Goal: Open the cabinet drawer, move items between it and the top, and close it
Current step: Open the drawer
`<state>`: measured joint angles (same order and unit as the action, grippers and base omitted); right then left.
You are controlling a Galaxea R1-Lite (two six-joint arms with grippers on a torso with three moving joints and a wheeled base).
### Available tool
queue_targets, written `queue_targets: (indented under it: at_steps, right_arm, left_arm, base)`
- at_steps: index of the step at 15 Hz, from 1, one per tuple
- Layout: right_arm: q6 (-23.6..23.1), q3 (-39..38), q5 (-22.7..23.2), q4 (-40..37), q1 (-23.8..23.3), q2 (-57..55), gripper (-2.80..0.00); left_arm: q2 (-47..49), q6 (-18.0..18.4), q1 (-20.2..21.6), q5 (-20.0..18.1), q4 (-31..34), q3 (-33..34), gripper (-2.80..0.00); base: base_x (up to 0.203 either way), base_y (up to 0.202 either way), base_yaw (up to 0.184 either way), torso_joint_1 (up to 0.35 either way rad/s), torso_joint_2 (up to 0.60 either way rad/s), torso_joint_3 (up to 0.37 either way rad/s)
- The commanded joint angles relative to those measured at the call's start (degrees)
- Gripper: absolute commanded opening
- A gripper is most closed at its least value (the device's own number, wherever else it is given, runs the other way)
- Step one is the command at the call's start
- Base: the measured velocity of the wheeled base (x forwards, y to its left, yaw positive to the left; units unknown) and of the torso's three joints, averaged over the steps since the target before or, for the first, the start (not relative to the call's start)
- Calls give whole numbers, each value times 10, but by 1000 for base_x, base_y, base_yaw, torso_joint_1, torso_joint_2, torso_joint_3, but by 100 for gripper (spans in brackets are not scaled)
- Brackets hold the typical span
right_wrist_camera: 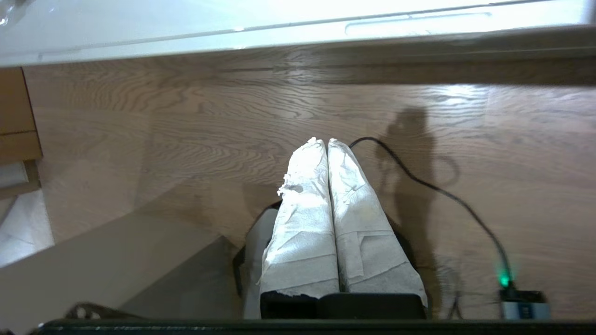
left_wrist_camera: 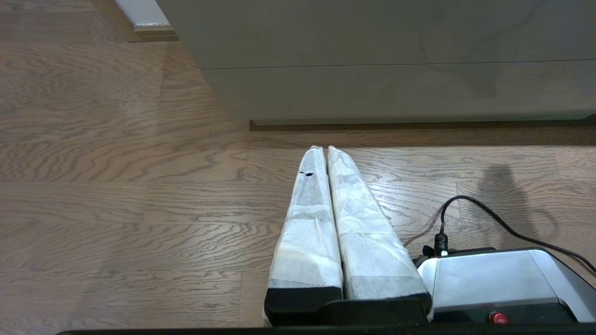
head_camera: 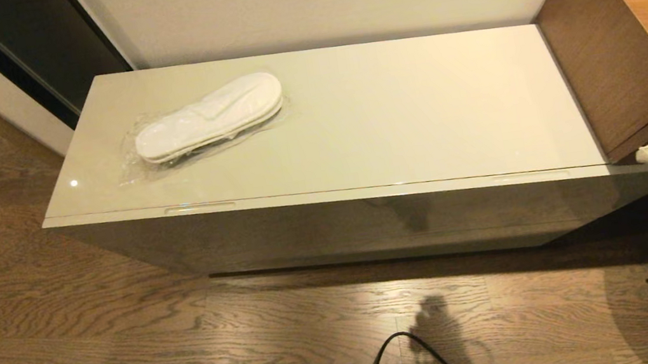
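Gleaming cream slab top (head_camera: 391,114) under plastic-wrapped flat white slippers (head_camera: 210,118)

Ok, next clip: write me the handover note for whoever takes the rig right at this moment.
Left gripper: fingers shut, empty, low over the floor in front of the cabinet.
Right gripper: fingers shut, empty, over the floor, pointing toward the cabinet's front edge.
Slippers: in their wrap, on the top, toward its left end.
Drawer: closed; recesses untouched.
Tissue pack: not in view.
Done: nothing visible yet.
Left: open the drawer, swap items between it and the top, close it.
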<state>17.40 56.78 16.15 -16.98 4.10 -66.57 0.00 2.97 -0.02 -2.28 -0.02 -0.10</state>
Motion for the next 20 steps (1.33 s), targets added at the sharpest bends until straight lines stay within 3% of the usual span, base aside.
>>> queue_targets:
  at_steps: [1, 8, 20]
  right_arm:
    - [25, 10, -32, 11, 39, -62, -280]
    - [60, 50, -180, 14, 50, -184, -280]
    - [145, 118, -200, 45, 58, -318, -280]
  left_arm:
    - [1, 0, -1, 0, -1, 0, -280]
    - [1, 0, 0, 0, 0, 0, -280]
    - [1, 0, 0, 0, 0, 0, -280]
  base:
    - [0, 0, 0, 0, 0, 0]
    - [0, 0, 0, 0, 0, 0]
    - [0, 0, 0, 0, 0, 0]
